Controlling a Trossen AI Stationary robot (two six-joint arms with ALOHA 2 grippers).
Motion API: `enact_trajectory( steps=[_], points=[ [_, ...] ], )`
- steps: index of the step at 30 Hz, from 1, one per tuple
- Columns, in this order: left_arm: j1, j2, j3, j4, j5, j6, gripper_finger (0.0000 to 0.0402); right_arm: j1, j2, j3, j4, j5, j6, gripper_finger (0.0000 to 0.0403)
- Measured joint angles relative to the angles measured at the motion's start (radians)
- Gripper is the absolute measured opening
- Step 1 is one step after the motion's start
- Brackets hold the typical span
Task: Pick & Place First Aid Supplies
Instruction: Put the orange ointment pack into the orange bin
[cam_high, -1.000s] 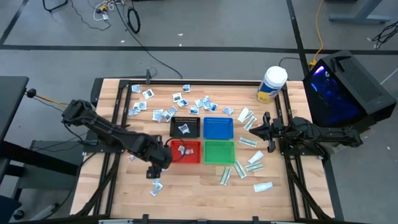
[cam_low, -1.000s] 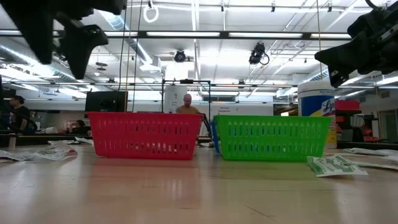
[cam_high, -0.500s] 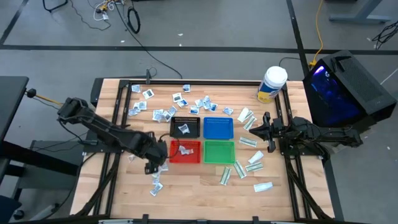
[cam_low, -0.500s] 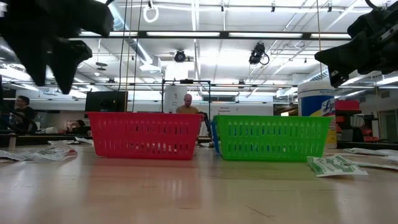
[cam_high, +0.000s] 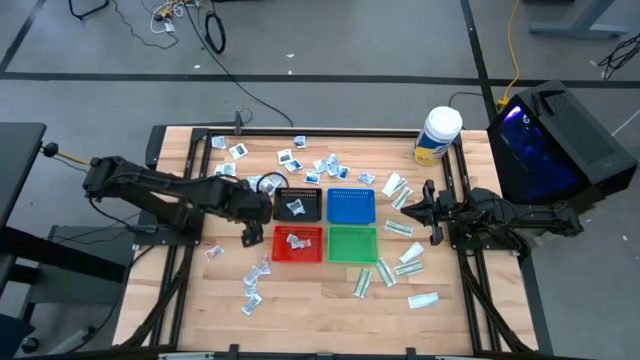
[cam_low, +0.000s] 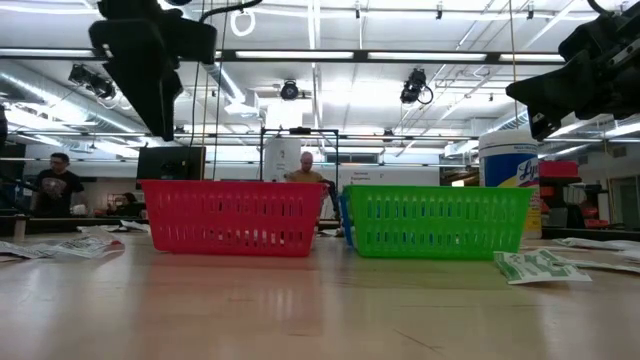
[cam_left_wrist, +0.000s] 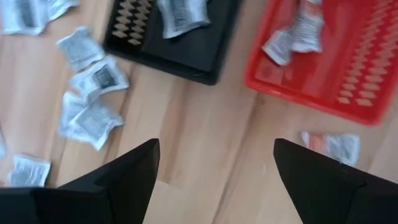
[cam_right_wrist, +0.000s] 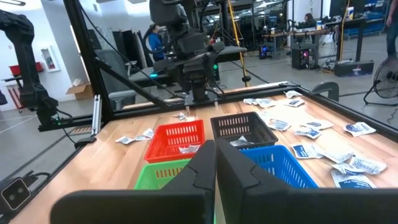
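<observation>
- Wooden table seen from above, four mesh trays grouped at its middle: black tray, blue tray, red tray, green tray. A workshop hall with people is seen beyond in the low view.
- Left gripper hangs above bare wood just beside the black and red trays; its fingers are spread wide, nothing held.
- Right gripper waits at the right edge, fingers pressed together, empty.
- Step judged: next packet to be fetched by the left arm.
- For a clean pick, one packet lying apart from its neighbours is best chosen; descent should be straight down, fingers straddling it, closed only at the wood. Overlapping packets are likely to lift in pairs.
- Square packets lie loose near the gripper, beside the black tray; more are scattered behind the trays.
- One packet lies just outside the red tray.
- Green-white packets lie right of the green tray.
- Packets already lie in the red and black trays.
</observation>
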Motion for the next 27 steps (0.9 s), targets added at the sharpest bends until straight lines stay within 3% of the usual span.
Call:
enact_trajectory(
  steps=[4,11,17,27],
  points=[
    [-0.019,0.003,0.000,0.026,0.042,0.046,0.0323,0.000,0.000,0.000,0.000,0.000,0.000,0.0018],
    [-0.134,0.003,0.000,0.071,0.134,-0.028,0.0323,0.000,0.000,0.000,0.000,0.000,0.000,0.0018],
    [-0.251,0.003,0.000,0.070,0.134,-0.265,0.0323,0.000,0.000,0.000,0.000,0.000,0.000,0.0018],
    [-0.389,0.020,0.000,0.066,0.135,-0.819,0.0323,0.000,0.000,0.000,0.000,0.000,0.000,0.0018]
  ],
)
